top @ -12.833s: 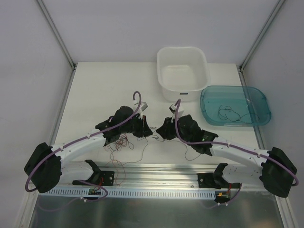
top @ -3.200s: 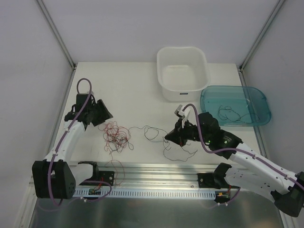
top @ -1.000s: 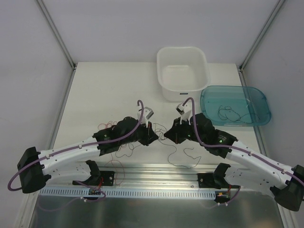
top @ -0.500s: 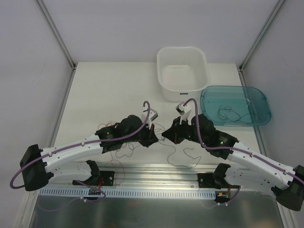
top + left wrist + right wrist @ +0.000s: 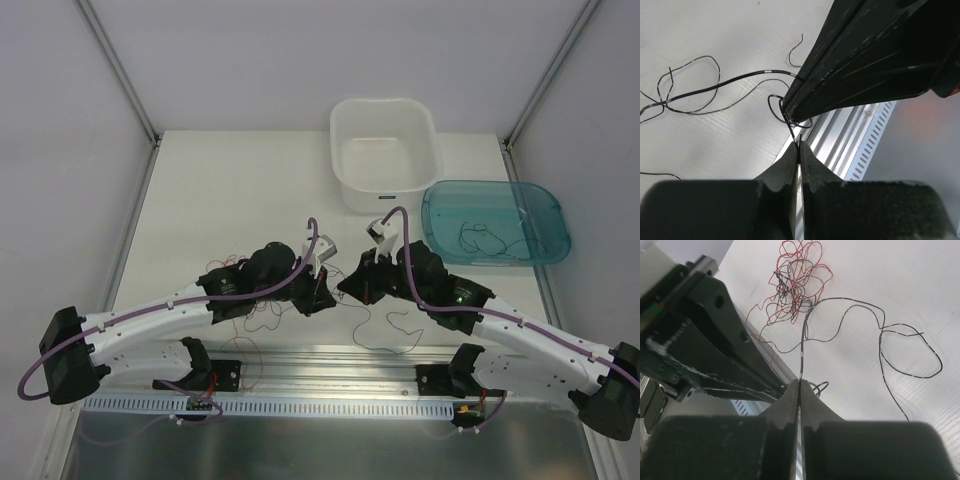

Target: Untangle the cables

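Thin red and black cables lie tangled on the white table. The red strands (image 5: 799, 270) curl in a loose bunch, partly hidden under my left arm in the top view (image 5: 262, 308). Black strands (image 5: 715, 90) loop across the table and trail toward the front rail (image 5: 378, 325). My left gripper (image 5: 799, 148) is shut on a black strand. My right gripper (image 5: 800, 382) is shut on a black strand too. The two grippers meet tip to tip at the table's middle (image 5: 335, 285).
A white tub (image 5: 384, 150) stands at the back. A teal tray (image 5: 495, 222) at the right holds another thin dark wire. A slotted metal rail (image 5: 330, 405) runs along the near edge.
The left arm swept in from the far left to the middle and closed on a strand beside the right gripper. In the last half second both grippers moved a little.
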